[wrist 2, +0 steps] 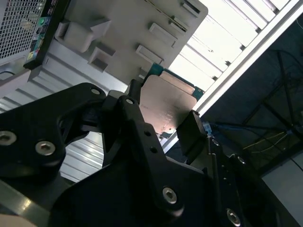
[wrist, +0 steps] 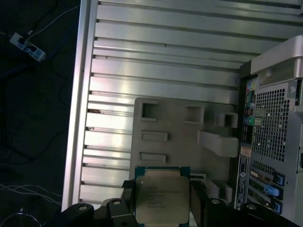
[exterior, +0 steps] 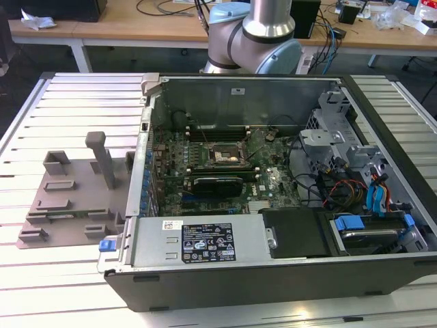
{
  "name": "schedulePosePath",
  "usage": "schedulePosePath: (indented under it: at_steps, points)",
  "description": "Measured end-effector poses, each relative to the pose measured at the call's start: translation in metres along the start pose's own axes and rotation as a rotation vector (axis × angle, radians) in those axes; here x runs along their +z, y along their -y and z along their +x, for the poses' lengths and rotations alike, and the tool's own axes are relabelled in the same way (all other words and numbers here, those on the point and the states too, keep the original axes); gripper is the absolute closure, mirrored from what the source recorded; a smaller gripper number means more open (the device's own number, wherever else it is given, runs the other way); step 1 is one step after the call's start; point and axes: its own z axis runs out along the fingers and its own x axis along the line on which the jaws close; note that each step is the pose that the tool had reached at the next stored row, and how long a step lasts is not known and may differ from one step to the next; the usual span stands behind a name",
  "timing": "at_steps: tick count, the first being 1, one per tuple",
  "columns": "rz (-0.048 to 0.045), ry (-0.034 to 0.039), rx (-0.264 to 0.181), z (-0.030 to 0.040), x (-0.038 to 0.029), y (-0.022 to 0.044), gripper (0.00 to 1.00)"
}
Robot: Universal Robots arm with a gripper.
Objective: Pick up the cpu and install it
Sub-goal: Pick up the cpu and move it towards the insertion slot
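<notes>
Worktop [exterior: 82, 96]: silver slatted surface carrying the case and a grey plate.
Computer case [exterior: 273, 280]: black tower lying on its side with the side panel off, so the interior faces up.
In the case, board: a green motherboard [exterior: 273, 181] lies on the floor of the case, with a dark square socket [exterior: 224, 156] in a metal frame near its middle and a long black card [exterior: 217, 184] just beside the socket.
In the case, other parts: a silver metal box [exterior: 205, 240] with a label sits along the near wall. A grey drive cage [exterior: 355, 171] with blue and orange cables is at the exterior view's right.
Robot arm [exterior: 263, 34]: a grey and pale blue joint stands behind the case.
Grey plate [exterior: 68, 198]: lies on the worktop at the exterior view's left of the case. It has raised posts, square pockets and shallow slots.
End effector [wrist: 161, 187]: black fingers pinch the cpu by two opposite edges.
Cpu [wrist: 162, 197]: held outside the case, over the edge of the grey plate near the case's port panel, with its silver top towards the first wrist view.
</notes>
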Motion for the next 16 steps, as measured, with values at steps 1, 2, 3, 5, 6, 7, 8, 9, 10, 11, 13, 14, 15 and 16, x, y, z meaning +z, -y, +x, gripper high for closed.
schedulePosePath:
  at_steps: [1,2,3,5,6,7,8,9,10,11,13,14,15,16]
  points:
    - [0.0,0.0001,0.0,0.0,-0.003,-0.0001,0.45]
    - [-0.0001,0.0001,0.0,-0.0001,-0.0058,-0.0001,0.45]
    - [-0.0001,0.0001,0.0,-0.0002,-0.0098,-0.0001,0.45]
    - [-0.0001,0.0,0.0,-0.0003,-0.0156,-0.0001,0.45]
    - [0.0,0.0,0.0,-0.0003,-0.0185,-0.0002,0.45]
    - [0.0,0.0,0.0,-0.0003,-0.0207,-0.0002,0.45]
    - [0.0,0.0001,0.0,-0.0004,-0.0218,-0.0002,0.45]
    - [0.0,0.0,0.0,-0.0004,-0.0235,-0.0002,0.45]
    - [0.0,0.0,0.0,-0.0004,-0.0257,-0.0002,0.45]
    - [0.0,0.0,0.0,-0.0004,-0.0275,-0.0002,0.45]
    - [0.0,0.0,0.0,-0.0005,-0.0304,-0.0002,0.45]
    - [-0.0001,0.0,0.0,-0.0005,-0.0324,-0.0002,0.45]
    - [0.0,0.0,0.0,-0.0006,-0.0353,-0.0002,0.45]
    - [-0.0001,0.0,0.0,-0.0006,-0.0368,-0.0003,0.45]
